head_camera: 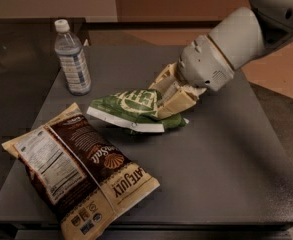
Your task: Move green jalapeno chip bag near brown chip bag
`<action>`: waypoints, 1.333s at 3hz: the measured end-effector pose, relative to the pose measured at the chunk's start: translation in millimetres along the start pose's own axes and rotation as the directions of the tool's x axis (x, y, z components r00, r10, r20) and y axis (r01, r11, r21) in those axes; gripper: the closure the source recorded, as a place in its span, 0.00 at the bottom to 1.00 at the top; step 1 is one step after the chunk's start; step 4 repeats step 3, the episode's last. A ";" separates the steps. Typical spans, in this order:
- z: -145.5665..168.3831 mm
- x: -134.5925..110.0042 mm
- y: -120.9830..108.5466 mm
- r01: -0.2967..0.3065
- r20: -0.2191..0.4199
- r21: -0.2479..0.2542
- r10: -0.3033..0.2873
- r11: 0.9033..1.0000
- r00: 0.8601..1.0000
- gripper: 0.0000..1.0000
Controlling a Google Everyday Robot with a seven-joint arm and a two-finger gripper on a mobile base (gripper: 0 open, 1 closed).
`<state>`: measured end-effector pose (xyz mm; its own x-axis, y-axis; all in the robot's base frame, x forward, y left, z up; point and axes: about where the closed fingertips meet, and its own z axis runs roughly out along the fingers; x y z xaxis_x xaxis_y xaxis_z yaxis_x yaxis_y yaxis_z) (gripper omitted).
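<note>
- We see the gripper [173, 96] letting go of the green jalapeno chip bag [131, 109], its cream fingers [178, 103] opening at the end of the bag that points away from the brown chip bag [83, 171].
- We judge its earlier hold there deliberate: gripping the far end lets the free end of the green bag lead toward the brown chip bag, and the arm can stay clear of that larger bag.
- The green bag juts out from the fingers almost level, white-edged side lowest. With the shadow beneath it, we think it is still just above the table [226, 174] rather than resting on it, though we cannot be sure.
- Relative to the gripper, the green bag extends from between the fingers toward the brown chip bag, so the gripper sits on the side of the green bag away from the brown one.
- The brown chip bag lies flat, label up, at the front of the table. The green bag's free end is near its upper edge but apart from it.
- A water bottle [72, 59] stands upright beyond the brown chip bag, on the far side from us and apart from both bags.
- We judge the task close to done, with the release beside the brown chip bag under way.
</note>
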<state>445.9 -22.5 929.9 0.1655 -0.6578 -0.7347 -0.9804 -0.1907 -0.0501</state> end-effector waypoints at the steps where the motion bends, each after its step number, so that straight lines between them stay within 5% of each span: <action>1: 0.8 -2.0 0.2 0.004 -0.001 0.001 -0.004 1.000 1.000 0.14; 2: 1.5 -4.0 0.3 0.007 -0.002 0.002 -0.007 1.000 1.000 0.00; 4: 1.6 -4.1 0.3 0.007 -0.002 0.002 -0.007 1.000 1.000 0.00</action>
